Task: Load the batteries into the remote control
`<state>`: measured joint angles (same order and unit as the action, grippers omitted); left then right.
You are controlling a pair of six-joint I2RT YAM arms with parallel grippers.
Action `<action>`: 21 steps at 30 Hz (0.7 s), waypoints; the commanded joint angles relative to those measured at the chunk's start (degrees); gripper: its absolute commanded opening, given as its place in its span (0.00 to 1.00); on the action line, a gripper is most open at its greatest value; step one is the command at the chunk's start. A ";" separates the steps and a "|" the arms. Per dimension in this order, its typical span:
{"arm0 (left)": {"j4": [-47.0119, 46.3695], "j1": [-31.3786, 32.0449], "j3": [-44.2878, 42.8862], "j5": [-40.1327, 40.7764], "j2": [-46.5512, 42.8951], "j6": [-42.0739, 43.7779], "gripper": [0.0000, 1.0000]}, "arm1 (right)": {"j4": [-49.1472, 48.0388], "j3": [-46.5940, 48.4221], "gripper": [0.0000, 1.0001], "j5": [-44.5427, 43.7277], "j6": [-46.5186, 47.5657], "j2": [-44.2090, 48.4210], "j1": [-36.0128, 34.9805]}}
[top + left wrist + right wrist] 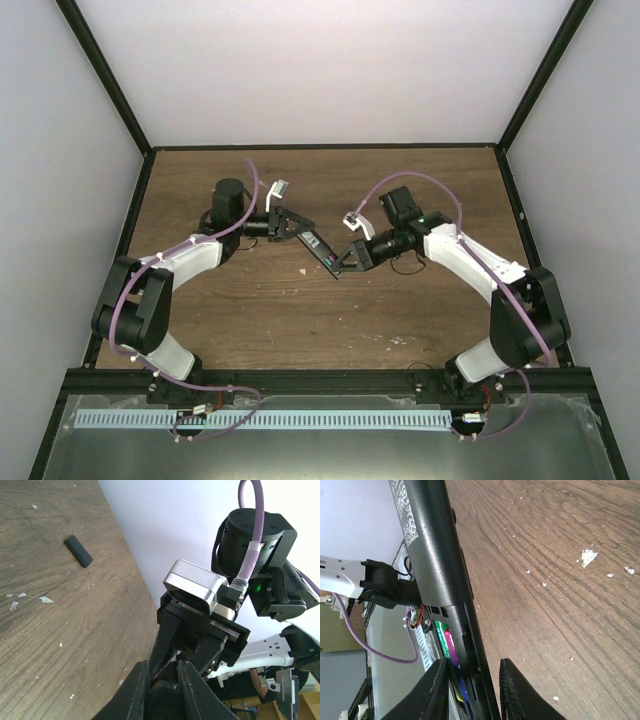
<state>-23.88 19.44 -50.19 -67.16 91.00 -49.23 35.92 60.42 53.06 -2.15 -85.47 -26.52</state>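
Remote control (437, 565), held off the surface (560, 580) between my two arms, with its open compartment turned toward the right wrist camera. Batteries (449, 652): green and purple-blue colour shows inside that compartment, so both appear loaded; how fully they are seated is hidden. At one end of the remote, my left gripper (163, 665) is clamped on its dark body. At the compartment end, my right gripper (472, 661) straddles the remote, though I cannot tell whether its fingers press on it. A small black strip (78, 551), probably the compartment cover, lies on the surface well apart from the remote. Step in hand: seating the cells. The next move calls for a steady left hold while the right checks their fit.
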 commanded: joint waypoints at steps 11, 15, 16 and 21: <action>2.40 -0.53 -1.68 2.63 -0.35 1.86 0.00 | -0.06 2.49 0.56 -15.88 -0.87 7.79 3.96; 9.54 -1.60 -2.18 5.69 -1.73 5.88 0.00 | 0.36 0.18 0.72 -26.61 -2.95 10.56 10.91; 10.45 -1.91 -2.14 6.23 -2.05 6.39 0.00 | 1.34 0.02 0.76 -30.93 -3.02 10.35 12.10; 12.27 -2.89 -1.49 8.19 -2.76 7.42 0.00 | 5.86 0.04 0.81 -45.01 -1.33 4.40 19.26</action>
<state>-14.41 17.17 -50.74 -61.01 90.45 -44.40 37.36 60.99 21.67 -4.54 -76.51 -11.57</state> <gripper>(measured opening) 0.155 0.801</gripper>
